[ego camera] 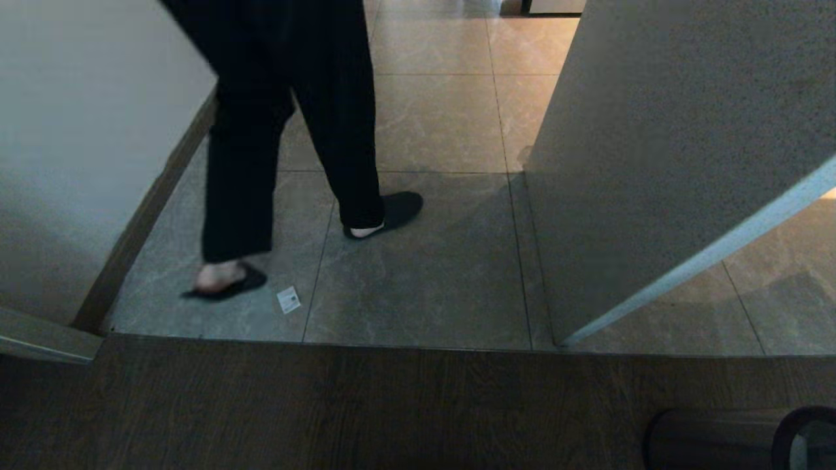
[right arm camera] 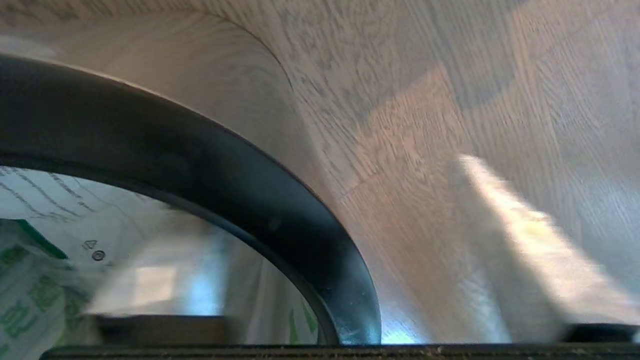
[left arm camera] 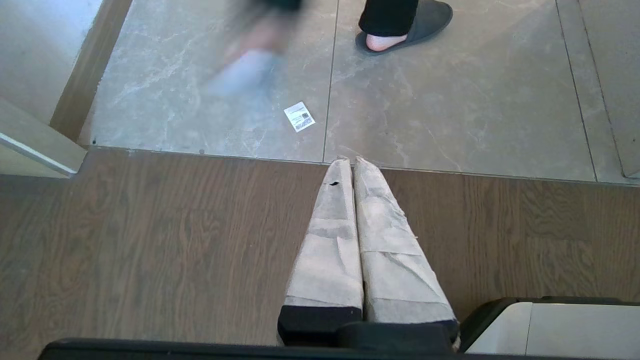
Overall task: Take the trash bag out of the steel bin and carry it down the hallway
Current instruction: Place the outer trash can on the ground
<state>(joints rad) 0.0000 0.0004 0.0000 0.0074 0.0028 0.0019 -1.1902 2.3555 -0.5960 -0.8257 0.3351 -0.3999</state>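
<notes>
Straddling the steel bin's [ego camera: 712,437] black rim at the lower right of the frame, the right gripper [right arm camera: 320,305] is standing apart, gripping nothing, one finger inside by the trash bag [right arm camera: 45,280]; the left gripper [left arm camera: 353,162] is hanging closed, empty; next, I judge, comes pinching the rim.

Left tool [left arm camera: 352,162]: two long tapered fingers [left arm camera: 327,250] wrapped in wrinkled off-white tape, one with a small dark hole near its tip, mounted on black base blocks. A white housing panel with a black edge [left arm camera: 550,325] sits beside the base.
</notes>
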